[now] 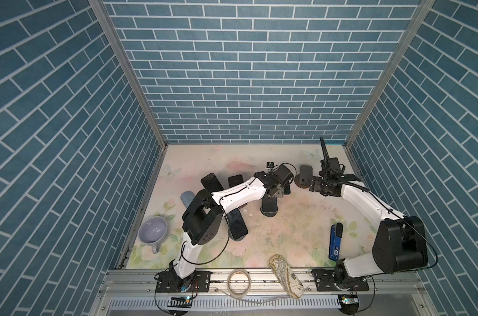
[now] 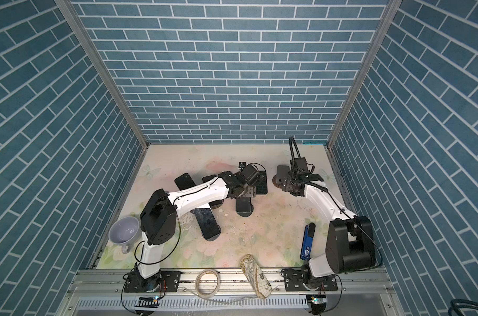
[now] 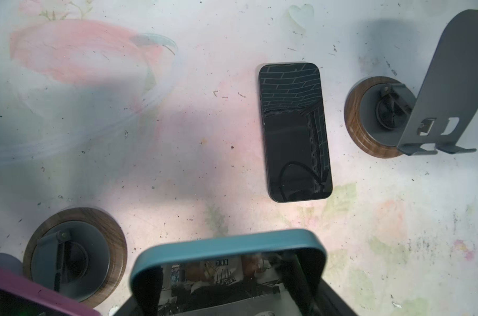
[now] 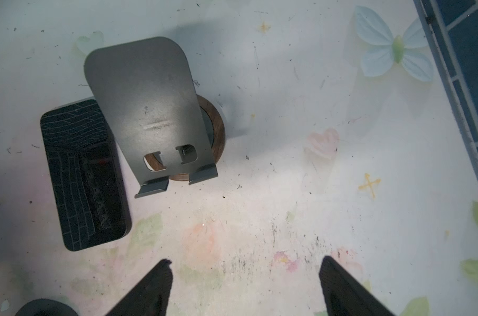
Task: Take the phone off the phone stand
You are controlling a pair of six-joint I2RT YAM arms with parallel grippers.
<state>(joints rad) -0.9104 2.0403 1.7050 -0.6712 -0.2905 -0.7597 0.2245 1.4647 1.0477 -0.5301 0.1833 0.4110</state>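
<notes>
A phone [image 3: 227, 243] in a teal case leans on a dark grey phone stand [image 3: 339, 302]; only the stand's corners show under it. My left gripper [image 3: 227, 276] has a dark finger against each long side of the phone, shut on it. In both top views this gripper [image 1: 273, 191] [image 2: 243, 191] hangs over the stand [image 1: 269, 208] near the table's middle. My right gripper [image 4: 246, 261] [image 1: 313, 187] is open over bare table, holding nothing, in front of an empty stand [image 4: 150, 109].
A black phone [image 3: 295, 131] [image 4: 84, 175] lies flat between the two grippers. Another wood-based stand [image 3: 73, 254] carries a purple-cased phone [image 3: 27, 292]. More phones on stands [image 1: 236, 221] stand at the left, near a lavender cup [image 1: 153, 229]. A blue device [image 1: 336, 240] stands at the right.
</notes>
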